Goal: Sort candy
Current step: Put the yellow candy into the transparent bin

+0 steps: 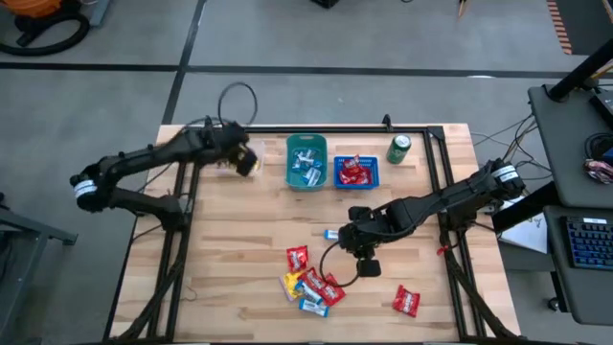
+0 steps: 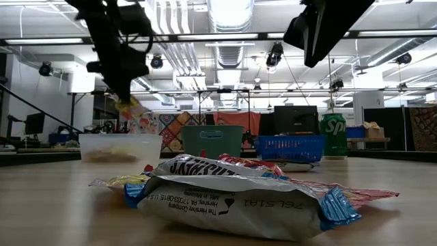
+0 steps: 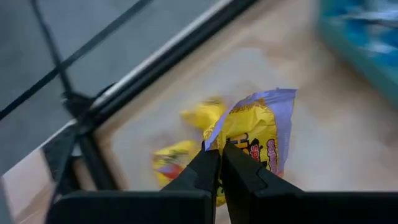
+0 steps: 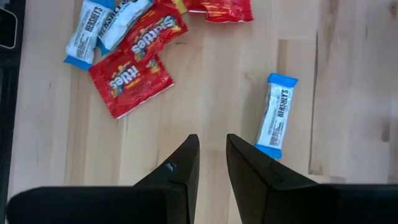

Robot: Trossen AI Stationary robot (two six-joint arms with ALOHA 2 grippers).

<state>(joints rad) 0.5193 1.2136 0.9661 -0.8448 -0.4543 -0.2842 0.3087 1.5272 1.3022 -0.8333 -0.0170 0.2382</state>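
Note:
My left gripper (image 3: 219,155) is shut on a yellow candy (image 3: 255,130) above a clear bin (image 2: 119,147) at the table's far left; more yellow candies (image 3: 180,158) lie in that bin. My right gripper (image 4: 211,142) hangs over the table's middle, narrowly open, with nothing between its fingers. A blue-and-white candy (image 4: 276,116) lies flat on the wood just beside its fingers. A pile of red, yellow and blue-white candies (image 1: 308,283) lies toward the near edge. One red candy (image 1: 406,301) lies apart at the near right. My left gripper pinches the yellow candy by an edge of its wrapper (image 3: 219,142) between the two fingertips. The fingers slant down from above. The candy (image 2: 130,106) hangs below them, clear of the clear bin underneath.
A teal bin (image 1: 306,161) holds blue-white candies and a blue basket (image 1: 356,172) holds red ones, both at the far edge. A green can (image 1: 399,149) stands to the right of the basket. Bare wood lies between the bins and the pile.

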